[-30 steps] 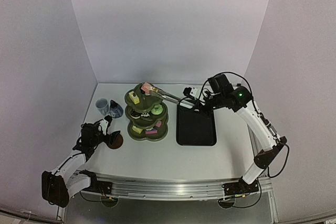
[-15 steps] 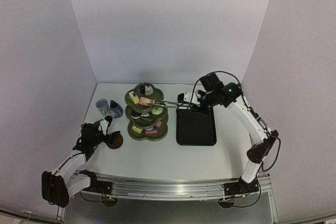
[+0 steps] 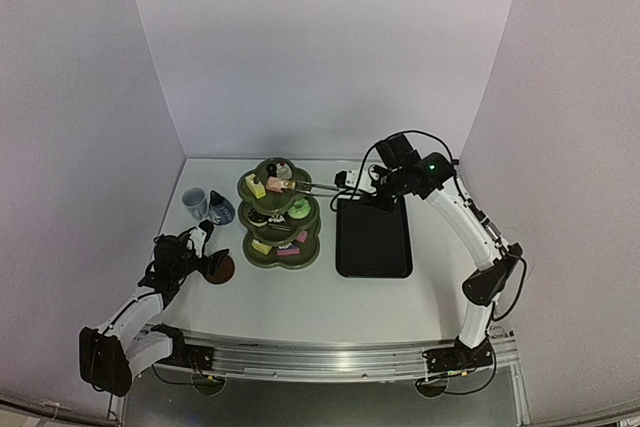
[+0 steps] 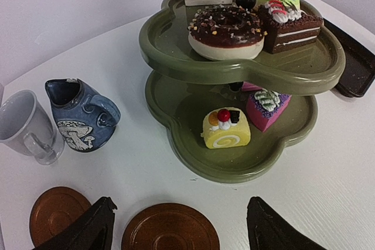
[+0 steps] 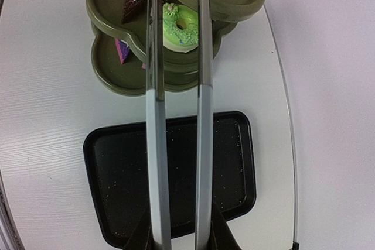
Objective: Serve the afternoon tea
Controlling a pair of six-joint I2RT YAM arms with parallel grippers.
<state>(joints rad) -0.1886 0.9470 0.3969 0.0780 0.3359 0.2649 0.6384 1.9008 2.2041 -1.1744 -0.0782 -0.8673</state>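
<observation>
— Over on the table's left half, what's the layout?
— Olive-green stand [image 5: 111, 74], three tiers, cakes on every level. Black tray [image 3: 373, 247] lies just to its right.
— And your end?
— Right gripper [image 5: 179, 239] pressed tight on the tongs [image 5: 157, 115]. Their long axis runs from my fingers leftward, over the tray, with the tips above the top tier.
— The cake?
— Pink cake [image 3: 277, 184], pinched at those tips, straight out ahead of me. I can't tell if it touches the tier. I'd say lower it, then release.
— Left arm?
— Left gripper [image 4: 181, 226] is spread wide, low by a saucer [image 4: 58, 221], well apart from that cake. Mine's nearer.
</observation>
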